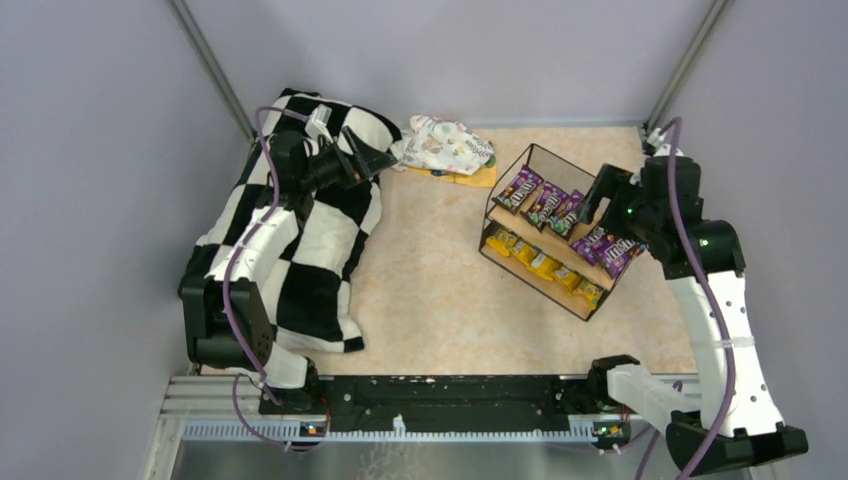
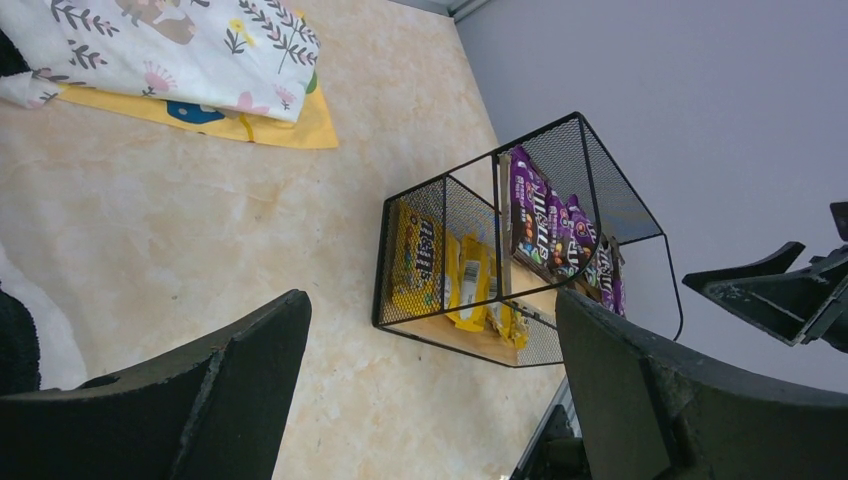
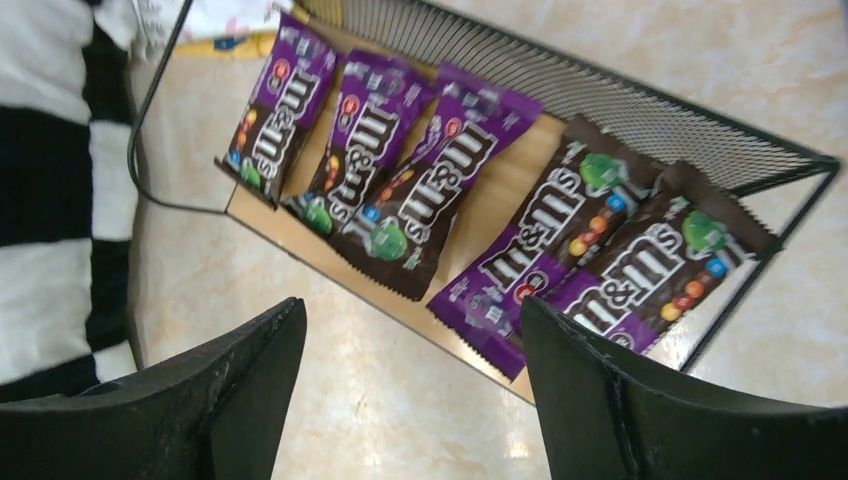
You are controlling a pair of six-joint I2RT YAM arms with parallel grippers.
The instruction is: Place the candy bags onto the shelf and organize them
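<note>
The shelf stands right of centre, a black wire rack with two wooden boards. Several purple candy bags lie side by side on its upper board, the two rightmost overlapping. Several yellow candy bags fill the lower board. My right gripper hovers open above the back half of the upper tier, nothing between its fingers. My left gripper is open and empty over the checkered blanket at the back left, facing the shelf from a distance; its own view shows yellow bags and purple bags.
A black-and-white checkered blanket covers the left side of the table. A white floral cloth bundle lies on a flat yellow sheet at the back, just left of the shelf. Grey walls enclose the table on three sides.
</note>
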